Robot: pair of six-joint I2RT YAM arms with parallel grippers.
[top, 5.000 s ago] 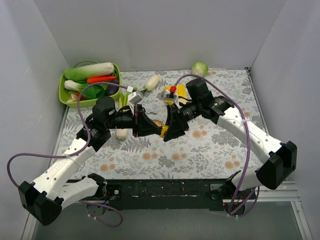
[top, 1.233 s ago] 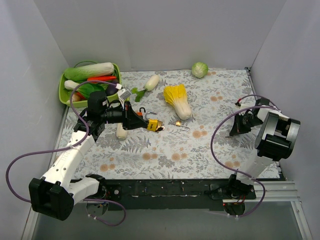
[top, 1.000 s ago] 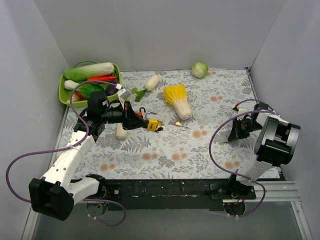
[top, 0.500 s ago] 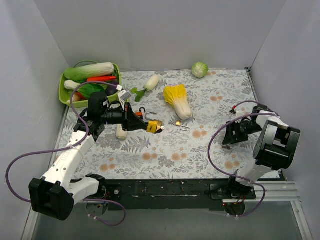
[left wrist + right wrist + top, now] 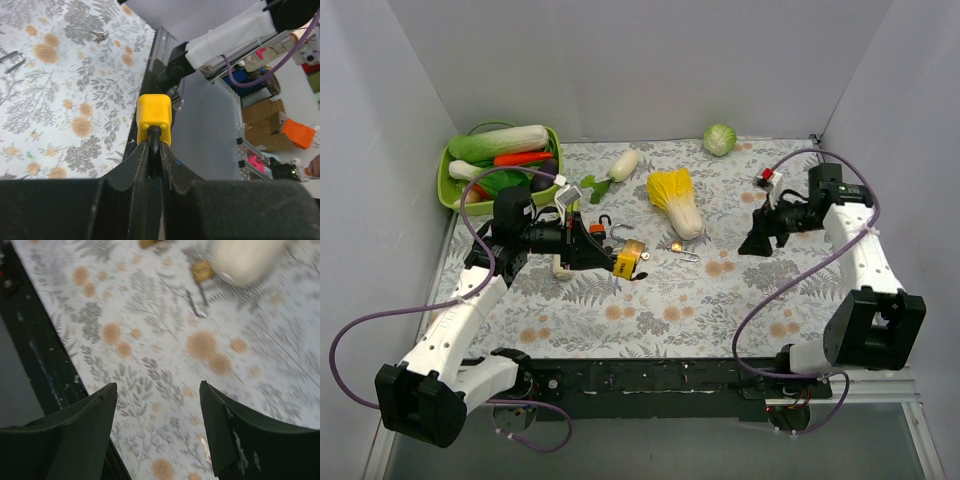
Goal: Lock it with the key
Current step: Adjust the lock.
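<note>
My left gripper (image 5: 612,258) is shut on the black shackle of a yellow padlock (image 5: 626,263) and holds it above the mat; the padlock's body (image 5: 154,112) sticks out past my fingertips in the left wrist view. A small brass padlock (image 5: 677,246) with an open silver shackle (image 5: 198,303) lies on the mat by the cabbage. A small metal key (image 5: 100,35) seems to lie on the mat beyond it. My right gripper (image 5: 755,243) is open and empty, hovering right of the brass padlock (image 5: 202,271).
A yellow napa cabbage (image 5: 676,200) lies at mid-table. A green basket (image 5: 447,185) of vegetables stands at the back left, with a white radish (image 5: 624,163) beside it and a green cabbage (image 5: 720,138) at the back. The table's black front rail (image 5: 40,365) is near.
My right arm has swung from the right edge up and in toward mid-table, its gripper open. My left gripper has shifted the yellow padlock slightly toward the front.
</note>
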